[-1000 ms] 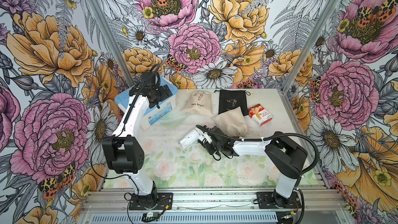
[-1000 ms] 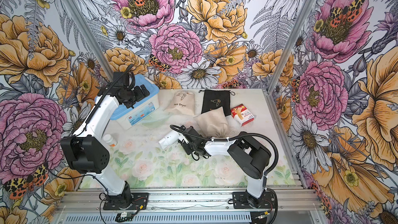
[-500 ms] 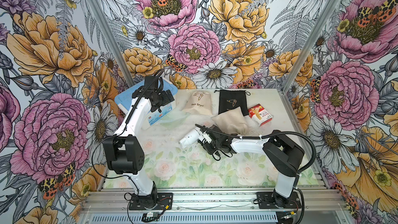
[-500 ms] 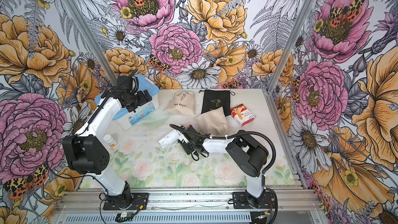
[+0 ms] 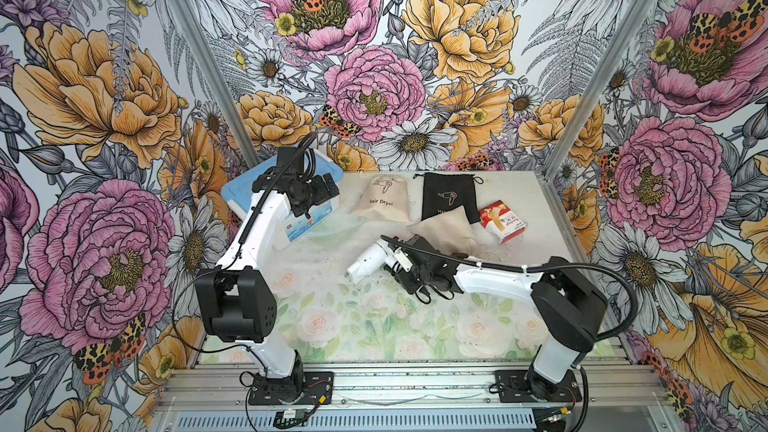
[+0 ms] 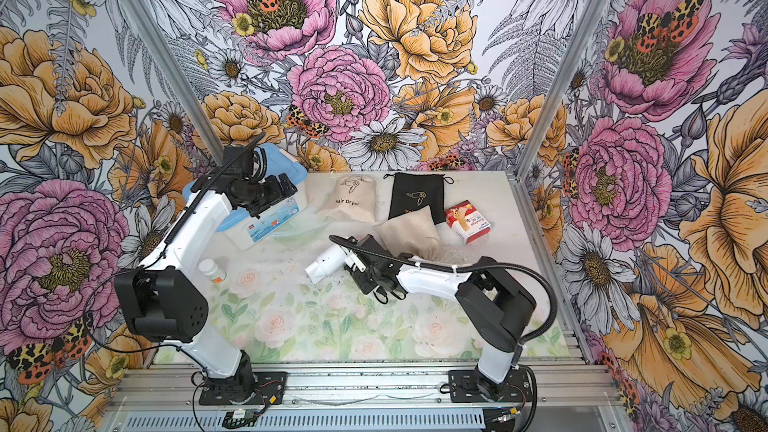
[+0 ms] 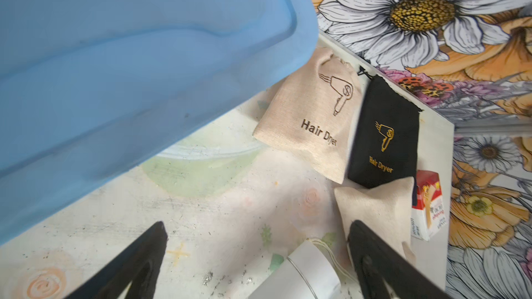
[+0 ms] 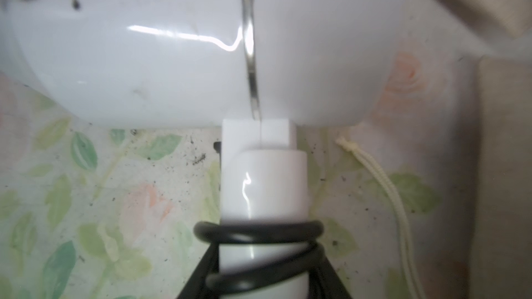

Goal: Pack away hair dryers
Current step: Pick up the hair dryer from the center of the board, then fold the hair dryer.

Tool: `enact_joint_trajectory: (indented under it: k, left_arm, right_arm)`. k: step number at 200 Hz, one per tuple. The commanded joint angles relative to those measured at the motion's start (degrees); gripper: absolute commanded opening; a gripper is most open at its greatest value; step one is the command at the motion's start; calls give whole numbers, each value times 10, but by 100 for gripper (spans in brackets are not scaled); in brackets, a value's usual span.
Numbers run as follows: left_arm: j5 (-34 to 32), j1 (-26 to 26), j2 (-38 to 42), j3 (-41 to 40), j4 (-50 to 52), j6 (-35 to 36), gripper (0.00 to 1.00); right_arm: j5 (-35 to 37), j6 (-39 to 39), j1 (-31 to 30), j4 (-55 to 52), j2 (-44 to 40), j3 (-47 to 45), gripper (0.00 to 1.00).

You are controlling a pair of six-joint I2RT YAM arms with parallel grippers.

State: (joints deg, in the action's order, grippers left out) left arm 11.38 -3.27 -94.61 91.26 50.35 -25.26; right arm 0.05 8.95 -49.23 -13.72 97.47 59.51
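One white hair dryer (image 5: 365,263) (image 6: 323,265) lies on the floral mat mid-table, nozzle toward the left. My right gripper (image 5: 397,263) (image 6: 356,263) is shut on its handle (image 8: 263,185), where black cord (image 8: 259,230) is wound; the black fingers (image 8: 198,279) press both sides and the white barrel (image 8: 172,47) fills the wrist view. My left gripper (image 5: 329,189) (image 6: 286,187) hangs open and empty, raised beside the blue-lidded box (image 5: 241,197). Between its fingers (image 7: 144,257) the left wrist view shows the dryer's rear end below.
A beige "Hair Dryer" pouch (image 5: 384,201) (image 7: 311,116) and a black one (image 5: 449,199) (image 7: 385,139) lie at the back. A second beige pouch (image 5: 446,229) sits right behind the dryer, next to a red carton (image 5: 502,222). A small pill bottle (image 6: 212,270) stands at the left.
My left gripper has barely moved at the blue-lidded box, still open. The right gripper stays on the dryer's handle, hardly moved.
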Motion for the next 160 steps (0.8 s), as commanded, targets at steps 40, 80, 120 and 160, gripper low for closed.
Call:
enact_joint_trajectory:
  k: [40,80,120,160]
  left_arm:
    - [165,-38,79,-8,-9,75,99]
    - [371,-58,61,45,-34,138,98]
    - [477,-87,34,77,-35,225,98]
    - [476,-95,5,93,-9,276,98]
  right_arm:
    - [64,-144,14,84,-155,7,13]
    - [67,-213,35,119,-188,13,15]
    - [50,-249,59,123,-201,24,17]
    - [35,-283,69,120,-208,47,18]
